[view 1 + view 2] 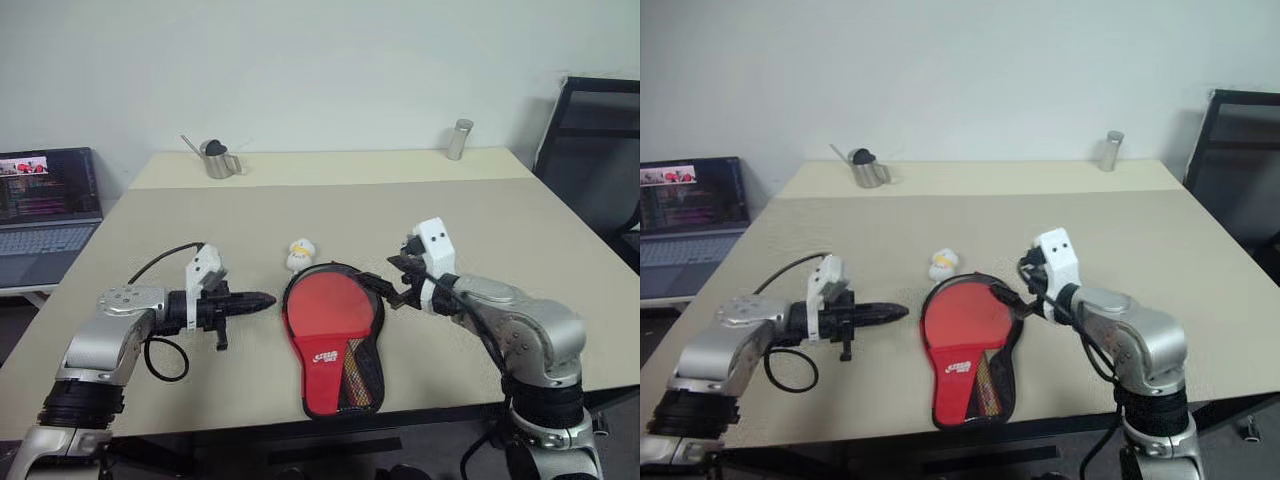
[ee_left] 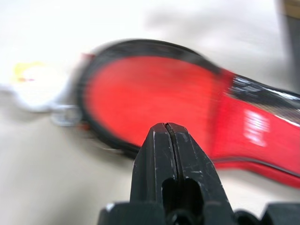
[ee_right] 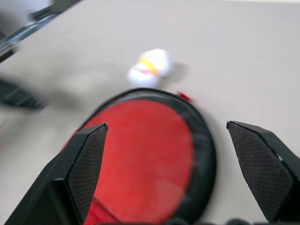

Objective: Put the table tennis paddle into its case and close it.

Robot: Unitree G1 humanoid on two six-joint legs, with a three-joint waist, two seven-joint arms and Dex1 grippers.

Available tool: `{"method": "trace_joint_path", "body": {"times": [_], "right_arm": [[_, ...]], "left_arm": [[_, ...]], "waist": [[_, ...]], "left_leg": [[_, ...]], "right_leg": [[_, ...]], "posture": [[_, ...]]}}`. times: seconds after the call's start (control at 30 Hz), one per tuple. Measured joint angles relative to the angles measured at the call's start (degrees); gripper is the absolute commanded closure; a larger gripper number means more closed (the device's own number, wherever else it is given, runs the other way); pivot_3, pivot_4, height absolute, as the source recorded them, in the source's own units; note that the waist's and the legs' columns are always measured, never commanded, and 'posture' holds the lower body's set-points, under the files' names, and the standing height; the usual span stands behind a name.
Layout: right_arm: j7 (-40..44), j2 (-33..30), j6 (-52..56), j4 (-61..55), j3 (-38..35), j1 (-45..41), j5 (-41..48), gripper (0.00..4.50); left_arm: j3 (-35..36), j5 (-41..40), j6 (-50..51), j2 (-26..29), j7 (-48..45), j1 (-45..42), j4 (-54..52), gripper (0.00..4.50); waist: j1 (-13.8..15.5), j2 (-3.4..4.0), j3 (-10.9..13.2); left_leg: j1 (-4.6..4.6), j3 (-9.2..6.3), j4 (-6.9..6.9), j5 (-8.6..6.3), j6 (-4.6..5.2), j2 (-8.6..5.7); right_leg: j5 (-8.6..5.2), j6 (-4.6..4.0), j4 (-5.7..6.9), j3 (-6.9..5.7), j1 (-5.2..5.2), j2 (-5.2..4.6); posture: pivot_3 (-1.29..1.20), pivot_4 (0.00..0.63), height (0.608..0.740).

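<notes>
Beige tabletop point(image 1: 520, 230) fills the room's middle, with a plain pale wall behind it. At the table's near edge, about 6 o'clock from its centre, lies the case point(image 1: 340, 385), its red logo side up and its black zipper edge running round the rim. The paddle point(image 1: 330, 305) sits inside it: the round red face shows through the clear window of the case, and the handle end is tucked under the red fabric and mesh panel. A small white and yellow toy point(image 1: 300, 254) stands just beyond the case at 12 o'clock from it.

Left gripper point(image 1: 262, 299) is at 9 o'clock from the paddle face, its two black fingers pressed tight together and holding nothing, pointing at the case rim and just short of it. Right gripper point(image 1: 392, 281) is at 3 o'clock, fingers spread wide and empty, hovering over the rim near the zipper edge; whether it touches the fabric I cannot tell.

By my reading the first part is done, since the paddle is seated in the case. What is left is the closing: the flap is down over the paddle but the zipper has not been drawn round. A metal jug point(image 1: 215, 158) and a metal tumbler point(image 1: 459, 139) stand far off at 11 and 1 o'clock.
</notes>
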Motion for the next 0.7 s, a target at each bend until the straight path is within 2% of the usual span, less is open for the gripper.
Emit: {"method": "trace_joint_path", "body": {"times": [0.17,0.3,0.5,0.63,0.7], "right_arm": [[5.53,0.27,-5.79,4.78,5.42,1.2,0.51,0.02],[8.37,0.13,-8.99,7.07,7.52,2.91,0.39,0.02],[6.85,0.33,-17.34,18.36,12.29,3.84,-6.93,0.02],[6.61,0.46,-20.88,19.9,13.56,3.8,-10.17,0.02],[6.67,0.34,-22.05,20.01,14.58,3.87,-11.55,0.0]], "left_arm": [[0.87,3.1,-0.86,-0.62,7.55,-2.05,4.67,4.5],[0.91,4.55,-1.41,-1.08,10.13,-3.25,8.11,4.5],[-0.23,8.28,-4.09,-4.88,13.33,-10.48,15.76,4.5],[-2.09,10.67,-6.46,-7.35,13.96,-14.9,21.41,4.5],[-2.61,11.14,-6.7,-8.36,13.06,-17.15,24.87,4.12]], "waist": [[0.04,-0.02,-0.01],[0.1,-0.03,-0.02],[0.72,-0.05,-0.03],[1.18,-0.14,-0.09],[1.21,-0.16,-0.1]], "left_leg": [[0.0,0.02,0.04,0.0,0.0,0.01],[0.0,0.01,0.04,0.0,0.0,0.01],[0.0,0.03,0.1,0.0,0.0,-0.01],[0.02,0.08,0.1,0.0,0.0,0.0],[0.04,0.06,0.11,0.0,0.0,0.01]], "right_leg": [[0.02,0.02,0.01,-0.02,0.0,0.04],[0.02,0.02,0.02,-0.02,0.01,0.03],[0.03,0.02,0.05,-0.05,0.03,0.03],[0.04,0.03,0.05,-0.04,0.03,0.06],[0.04,0.03,0.08,-0.06,0.04,0.08]], "posture": [[0.0,0.15,0.74],[0.0,0.15,0.74],[0.0,0.15,0.74],[0.0,0.15,0.74],[0.0,0.15,0.74]]}}
